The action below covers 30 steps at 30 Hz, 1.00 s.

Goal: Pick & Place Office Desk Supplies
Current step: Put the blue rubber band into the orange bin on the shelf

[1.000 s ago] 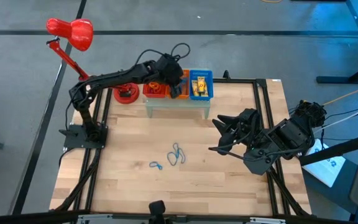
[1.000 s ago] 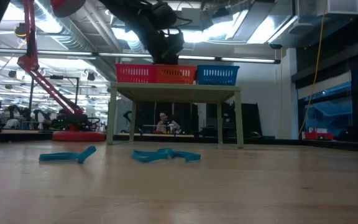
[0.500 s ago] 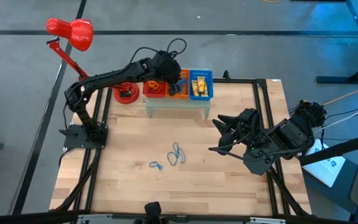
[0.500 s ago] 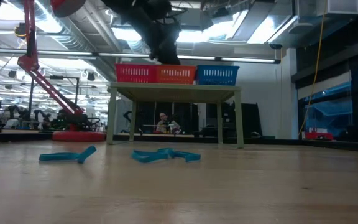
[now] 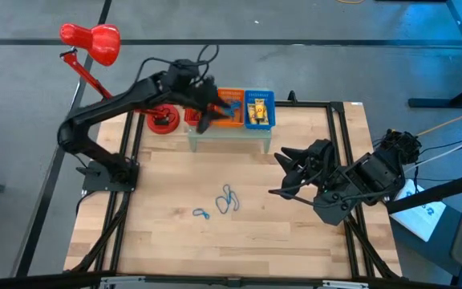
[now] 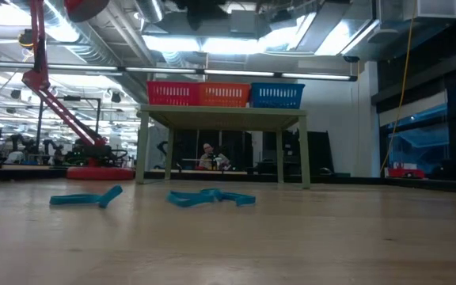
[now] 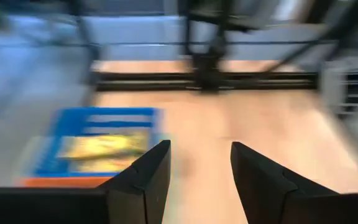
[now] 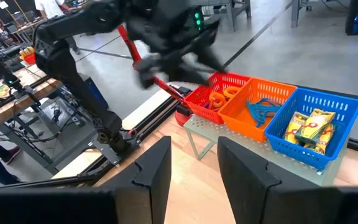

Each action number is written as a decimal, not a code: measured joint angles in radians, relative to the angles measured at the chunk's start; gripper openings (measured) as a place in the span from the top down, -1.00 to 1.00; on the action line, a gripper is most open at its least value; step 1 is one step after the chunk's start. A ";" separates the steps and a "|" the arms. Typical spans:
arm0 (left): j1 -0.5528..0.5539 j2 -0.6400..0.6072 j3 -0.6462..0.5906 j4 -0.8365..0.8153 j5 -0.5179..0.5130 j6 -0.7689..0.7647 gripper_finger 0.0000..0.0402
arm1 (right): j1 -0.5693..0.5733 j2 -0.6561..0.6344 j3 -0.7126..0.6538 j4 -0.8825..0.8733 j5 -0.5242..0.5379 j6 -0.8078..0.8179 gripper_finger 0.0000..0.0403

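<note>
Three mesh baskets stand in a row on a small pale stand (image 5: 227, 136) at the table's far edge. The red one (image 8: 219, 93) holds orange band loops, the orange one (image 8: 260, 109) holds blue wiry loops, and the blue one (image 8: 316, 124) holds yellow packets (image 8: 308, 126). Two more blue wiry loops (image 5: 228, 199) (image 5: 201, 213) lie flat on the wooden table's middle. My left gripper (image 5: 215, 112) hovers above the red and orange baskets, open (image 7: 201, 180) and empty. My right gripper (image 5: 279, 175) waits at the table's right, open (image 8: 194, 180) and empty.
A red desk lamp (image 5: 91, 40) stands at the table's far left corner, its round base (image 5: 161, 122) beside the red basket. A black frame (image 5: 339, 160) runs along the table's edges. Bare wood (image 5: 175, 177) lies between the stand and the loose loops.
My left gripper has risen from the orange basket and is now above the red and orange baskets. In the low view its arm has lifted clear of the baskets' rims. The loops on the table have not moved.
</note>
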 joint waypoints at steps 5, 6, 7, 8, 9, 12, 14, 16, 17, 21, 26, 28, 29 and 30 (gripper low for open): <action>-0.080 -0.045 -0.001 -0.229 0.110 -0.044 0.20 | 0.000 0.000 0.000 -0.001 0.009 -0.008 0.34; -0.110 -0.049 -0.001 -0.297 0.104 -0.018 0.21 | 0.000 0.000 0.000 -0.001 0.009 -0.008 0.34; -0.142 -0.050 -0.001 -0.365 0.100 0.015 0.21 | 0.000 0.000 0.000 -0.001 0.009 -0.009 0.34; -0.178 -0.050 -0.001 -0.426 0.089 0.047 0.20 | 0.000 0.000 0.000 -0.001 0.009 -0.010 0.34; -0.215 -0.049 -0.003 -0.478 0.066 0.075 0.20 | 0.000 0.000 0.000 -0.001 0.009 -0.010 0.34; -0.327 -0.050 -0.055 -0.511 -0.056 0.100 0.19 | 0.000 0.000 0.000 -0.001 0.009 -0.010 0.34; -0.393 -0.049 -0.106 -0.499 -0.086 0.095 0.20 | 0.000 0.000 0.000 0.000 0.008 -0.006 0.34; -0.458 -0.049 -0.165 -0.472 -0.091 0.072 0.20 | 0.000 0.000 0.000 0.001 0.005 0.003 0.34; -0.493 -0.049 -0.200 -0.449 -0.105 0.058 0.20 | 0.000 0.000 0.000 0.001 0.000 0.006 0.34; -0.617 -0.047 -0.348 -0.293 -0.232 0.004 0.20 | 0.000 0.000 0.000 0.003 -0.001 0.016 0.34; -0.709 -0.026 -0.518 -0.041 -0.233 -0.116 0.20 | 0.000 0.000 0.000 0.008 -0.021 0.016 0.34; -0.727 -0.019 -0.573 0.022 -0.241 -0.145 0.20 | 0.000 0.000 0.000 0.009 -0.023 0.017 0.34; -0.732 -0.014 -0.593 0.061 -0.241 -0.157 0.20 | 0.000 0.000 0.000 0.010 -0.025 0.017 0.34; -0.735 -0.011 -0.614 0.100 -0.242 -0.168 0.20 | 0.000 0.000 0.000 0.013 -0.027 0.017 0.34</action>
